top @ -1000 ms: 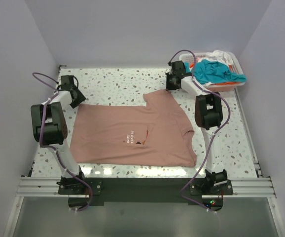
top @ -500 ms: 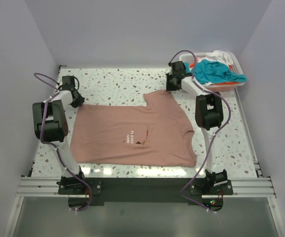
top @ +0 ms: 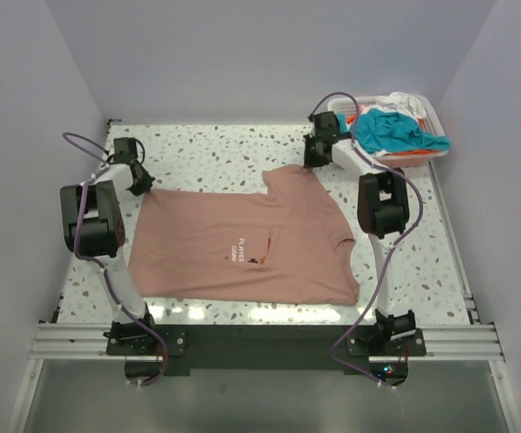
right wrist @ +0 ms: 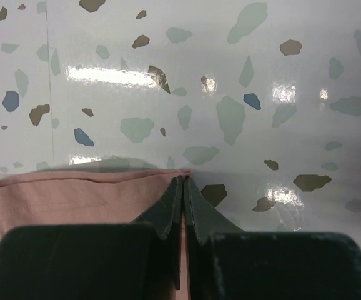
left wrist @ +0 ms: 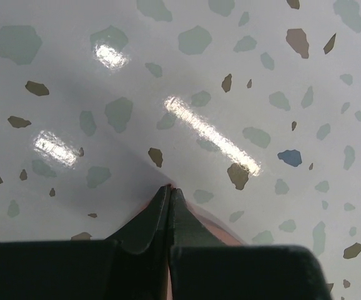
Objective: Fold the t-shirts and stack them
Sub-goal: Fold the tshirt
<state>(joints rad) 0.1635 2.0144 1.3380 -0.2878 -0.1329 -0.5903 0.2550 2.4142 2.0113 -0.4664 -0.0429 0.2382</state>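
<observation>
We've got the salmon-pink t-shirt (top: 242,244) spread flat, white lettering up, left gripper (left wrist: 170,191) clenched on its far corner, right gripper (right wrist: 183,182) pinching the far sleeve.

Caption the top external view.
Left gripper and right gripper, both shut, pinch the far edge of the flat salmon-pink cloth t-shirt.

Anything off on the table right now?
Nothing damaged or spilled. The pink t-shirt lies flat, its far sleeve sticking out toward the back. Only untidy spot: the teal shirt heaped over the basket rim, far right corner.
</observation>
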